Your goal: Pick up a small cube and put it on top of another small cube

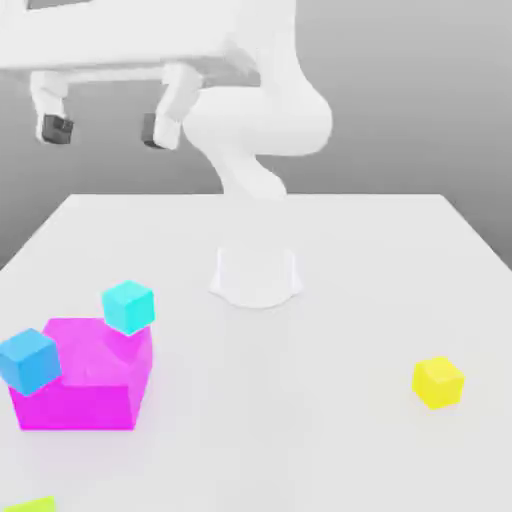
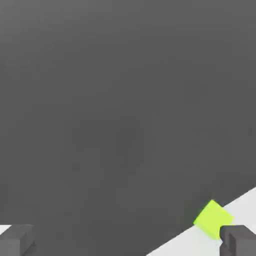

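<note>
The small lime-green cube (image 1: 30,505) lay at the table's (image 1: 330,440) near edge, at the exterior view's far left, apart from the magenta block (image 1: 85,385). Blue cube (image 1: 30,361) and cyan cube (image 1: 128,306) sat at that block's left and back. Rightward, a yellow cube (image 1: 437,381) stood alone, while the gripper (image 1: 105,128) hung high, fingers spread, holding nothing.
</note>
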Robot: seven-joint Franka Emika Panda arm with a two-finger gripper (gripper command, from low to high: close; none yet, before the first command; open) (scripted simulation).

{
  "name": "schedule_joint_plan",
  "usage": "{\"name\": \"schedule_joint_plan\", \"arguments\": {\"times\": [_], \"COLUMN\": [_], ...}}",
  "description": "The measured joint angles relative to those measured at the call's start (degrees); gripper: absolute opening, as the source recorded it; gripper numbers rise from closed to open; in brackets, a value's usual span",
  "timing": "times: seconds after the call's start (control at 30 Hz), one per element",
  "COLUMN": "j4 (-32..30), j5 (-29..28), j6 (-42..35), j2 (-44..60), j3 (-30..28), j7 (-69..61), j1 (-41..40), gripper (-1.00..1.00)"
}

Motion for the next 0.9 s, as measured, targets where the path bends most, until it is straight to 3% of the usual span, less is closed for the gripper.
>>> {"name": "schedule_joint_plan", "arguments": {"times": [0.27,0.57,0.7,0.73,0.9], "j4": [2.91,6.16,7.98,8.24,8.25], "j5": [0.8,7.0,8.27,8.37,8.44], "j6": [3.3,7.21,12.64,13.53,13.66], "j2": [16.51,34.91,43.21,44.4,44.4], "j3": [-2.24,-4.34,-3.91,-3.83,-3.82], "j7": [9.92,17.43,17.66,17.63,17.57], "j1": [-3.71,-7.02,-7.82,-7.89,-7.9], "gripper": [0.0,0.0,0.0,-1.0,-1.0]}}
